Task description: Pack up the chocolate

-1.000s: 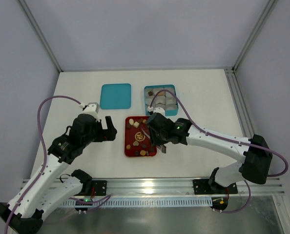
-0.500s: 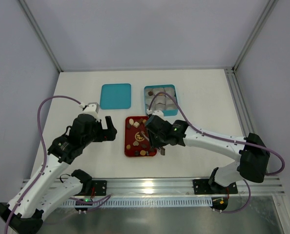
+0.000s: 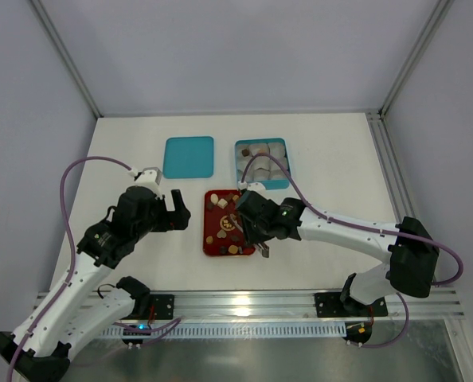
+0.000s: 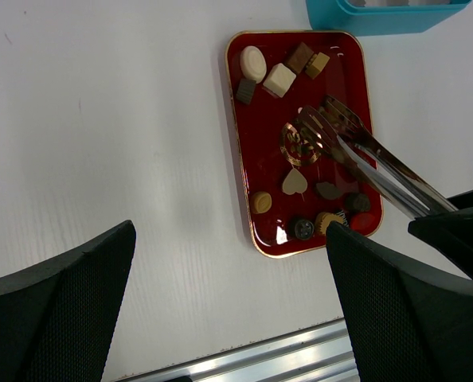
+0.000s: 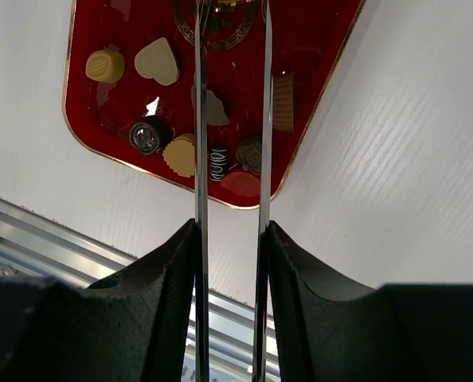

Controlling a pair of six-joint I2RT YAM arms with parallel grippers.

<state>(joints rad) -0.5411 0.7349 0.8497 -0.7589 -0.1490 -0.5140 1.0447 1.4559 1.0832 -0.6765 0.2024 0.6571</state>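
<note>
The chocolate lies as several small brown, tan and cream pieces on the red tray, also seen in the left wrist view and the right wrist view. My right gripper is shut on the handles of metal tongs. The tong tips hang over the tray's gold centre emblem, and I see no piece between them. My left gripper stands open over bare table, left of the tray.
A teal box with pale paper cups, some holding pieces, stands behind the tray. Its flat teal lid lies to the box's left. An aluminium rail runs along the near table edge.
My right arm has lowered slightly, keeping the tongs over the tray. The left arm has not moved.
</note>
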